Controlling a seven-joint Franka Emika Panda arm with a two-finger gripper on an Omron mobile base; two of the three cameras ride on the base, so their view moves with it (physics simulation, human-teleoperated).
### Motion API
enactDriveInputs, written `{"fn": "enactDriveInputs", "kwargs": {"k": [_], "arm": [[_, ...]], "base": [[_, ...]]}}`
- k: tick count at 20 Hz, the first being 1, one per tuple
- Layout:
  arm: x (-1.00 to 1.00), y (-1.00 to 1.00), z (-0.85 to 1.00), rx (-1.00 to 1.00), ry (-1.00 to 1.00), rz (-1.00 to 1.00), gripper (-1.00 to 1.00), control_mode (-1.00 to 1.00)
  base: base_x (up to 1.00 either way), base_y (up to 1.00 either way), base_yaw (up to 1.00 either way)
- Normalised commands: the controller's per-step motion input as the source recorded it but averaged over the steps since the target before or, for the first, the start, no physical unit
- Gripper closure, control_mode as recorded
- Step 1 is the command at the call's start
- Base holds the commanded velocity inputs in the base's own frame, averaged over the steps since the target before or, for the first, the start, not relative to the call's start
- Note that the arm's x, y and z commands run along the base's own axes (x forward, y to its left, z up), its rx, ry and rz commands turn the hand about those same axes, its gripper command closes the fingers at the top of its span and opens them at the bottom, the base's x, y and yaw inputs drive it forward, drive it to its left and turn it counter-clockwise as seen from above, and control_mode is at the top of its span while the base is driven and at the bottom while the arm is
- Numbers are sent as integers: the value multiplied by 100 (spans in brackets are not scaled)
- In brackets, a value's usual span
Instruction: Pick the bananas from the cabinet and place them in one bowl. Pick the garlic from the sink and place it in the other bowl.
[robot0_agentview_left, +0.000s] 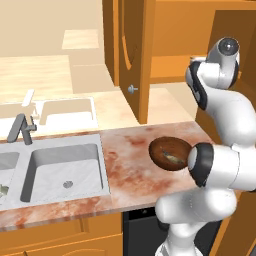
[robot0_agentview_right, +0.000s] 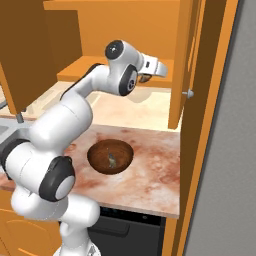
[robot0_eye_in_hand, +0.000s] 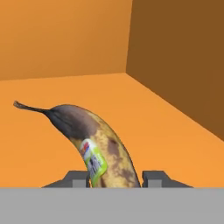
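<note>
Hand (robot0_eye_in_hand: 116, 180) clamped tight on the bananas (robot0_eye_in_hand: 94, 144), fingers (robot0_eye_in_hand: 75, 178) either side, above the cabinet (robot0_eye_in_hand: 65, 39) shelf.

One dark brown, yellow-streaked curved banana (robot0_eye_in_hand: 98, 146) with a small label sticker, held above one orange wooden cabinet shelf (robot0_eye_in_hand: 166, 127). One brown round bowl (robot0_agentview_right: 110, 156) on the mottled pink stone counter (robot0_agentview_right: 150, 175), with one small pale piece inside. One grey steel sink (robot0_agentview_left: 62, 172), two basins, one angular grey faucet (robot0_agentview_left: 21, 127). Two orange cabinet doors, each with one round silver knob (robot0_agentview_left: 132, 89). One white robot arm (robot0_agentview_right: 65, 130).
</note>
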Motion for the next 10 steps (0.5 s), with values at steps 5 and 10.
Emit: {"fn": "enactDriveInputs", "kwargs": {"k": [5, 10], "arm": [[-50, 33, -4, 0, 8, 0, 100, -100], [-66, 39, -1, 2, 19, 0, 100, -100]], "base": [[0, 0, 0], [0, 0, 0]]}}
